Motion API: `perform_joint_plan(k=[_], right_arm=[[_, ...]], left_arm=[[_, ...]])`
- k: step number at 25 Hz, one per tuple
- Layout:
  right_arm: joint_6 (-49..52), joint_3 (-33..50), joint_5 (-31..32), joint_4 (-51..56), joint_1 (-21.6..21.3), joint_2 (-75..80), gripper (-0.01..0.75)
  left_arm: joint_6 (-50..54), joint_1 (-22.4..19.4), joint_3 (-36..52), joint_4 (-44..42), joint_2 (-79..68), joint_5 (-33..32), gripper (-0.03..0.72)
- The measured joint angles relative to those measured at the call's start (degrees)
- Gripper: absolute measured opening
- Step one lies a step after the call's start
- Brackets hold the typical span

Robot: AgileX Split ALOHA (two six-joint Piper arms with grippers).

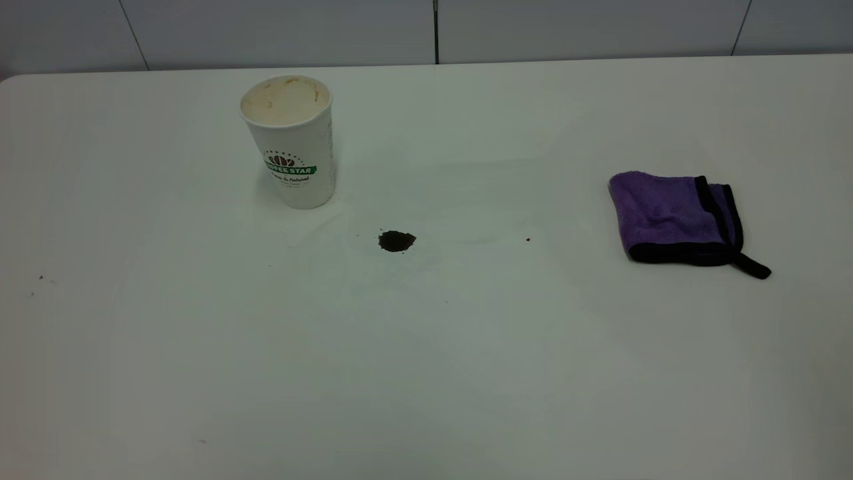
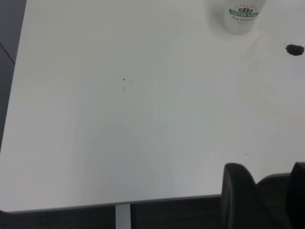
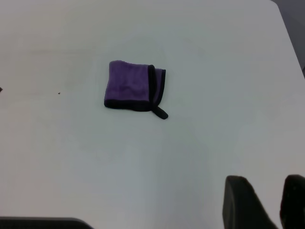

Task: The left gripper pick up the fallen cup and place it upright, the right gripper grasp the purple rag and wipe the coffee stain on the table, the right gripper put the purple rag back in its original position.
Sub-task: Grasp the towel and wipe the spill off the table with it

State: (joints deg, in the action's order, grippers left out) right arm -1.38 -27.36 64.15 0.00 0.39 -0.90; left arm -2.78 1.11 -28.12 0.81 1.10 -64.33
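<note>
The white cup (image 1: 288, 143) with the green band stands upright at the back left of the table (image 1: 426, 373), its stained inside showing. It also shows in the left wrist view (image 2: 240, 14). The dark brown coffee stain (image 1: 396, 241) lies in front and to the right of the cup, and it also shows in the left wrist view (image 2: 294, 49). The folded purple rag (image 1: 673, 217) lies flat at the right, also in the right wrist view (image 3: 135, 87). The left gripper (image 2: 267, 168) is open and empty near the table's edge, far from the cup. The right gripper (image 3: 265, 179) is open and empty, well short of the rag. Neither gripper shows in the exterior view.
Tiny dark specks lie at the far left (image 1: 40, 278) and right of the stain (image 1: 527, 239). The table's edge (image 2: 114, 204) and a white leg (image 2: 123, 217) show close to the left gripper. A grey panelled wall (image 1: 433, 30) runs behind the table.
</note>
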Motion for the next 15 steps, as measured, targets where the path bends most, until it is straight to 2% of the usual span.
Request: perform_joint_plan(k=[3, 5, 8, 13, 15], right_arm=[[1.38, -0.05, 0.0, 0.6, 0.0, 0.14, 0.245], [2.18, -1.07, 0.0, 0.4, 0.0, 2.21, 0.278], [2.66, -4.56, -1.24, -1.27, 0.0, 12.3, 0.396], [2.91, -11.33, -10.07, -3.06, 0.0, 35.02, 0.669], [2.41, -14.02, -13.73, -3.06, 0.0, 45.0, 0.714]], left_arm=[[0.0, 0.0, 0.0, 0.0, 0.0, 0.0, 0.27], [0.0, 0.0, 0.0, 0.0, 0.0, 0.0, 0.27], [0.0, 0.0, 0.0, 0.0, 0.0, 0.0, 0.27], [0.12, 0.0, 0.0, 0.0, 0.0, 0.0, 0.27], [0.14, 0.0, 0.0, 0.0, 0.0, 0.0, 0.27]])
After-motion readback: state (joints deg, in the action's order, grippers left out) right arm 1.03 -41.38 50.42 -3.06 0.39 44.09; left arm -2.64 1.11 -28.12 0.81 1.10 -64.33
